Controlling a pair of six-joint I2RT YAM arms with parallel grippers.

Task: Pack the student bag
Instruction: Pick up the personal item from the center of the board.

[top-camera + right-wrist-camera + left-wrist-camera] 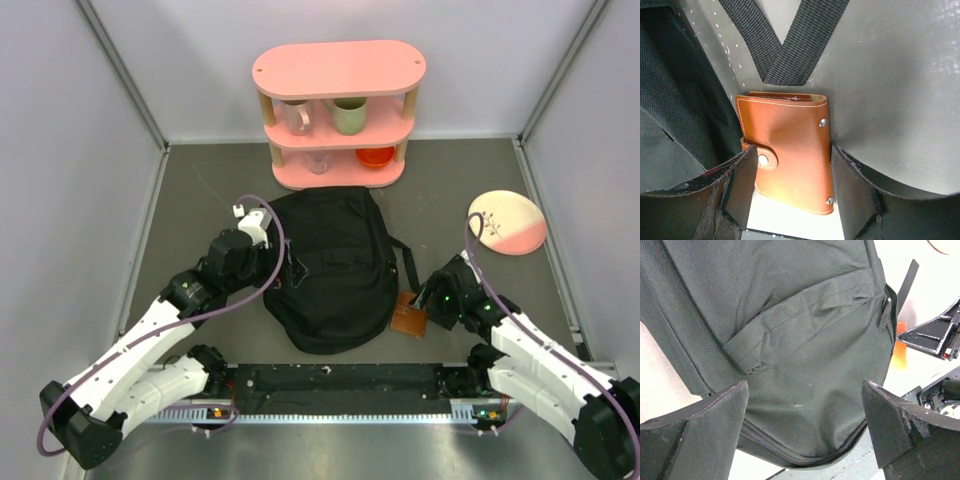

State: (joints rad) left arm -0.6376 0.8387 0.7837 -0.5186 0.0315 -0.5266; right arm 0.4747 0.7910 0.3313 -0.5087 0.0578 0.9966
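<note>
While my left arm stretches from the near left with its elbow bent, the left gripper [805, 427] gapes wide above the left side of the student bag [330, 270], which lies flat mid-way across the table [190, 200]. My right arm bends in from the near right. Its right gripper [790, 192] straddles the brown wallet [787, 150] just right of the bag; whether the 2 fingers squeeze it I cannot tell.

Open table [900, 100] right of the wallet [787, 150] — student bag [670, 100] and strap [790, 50] crowd its left and far sides
</note>
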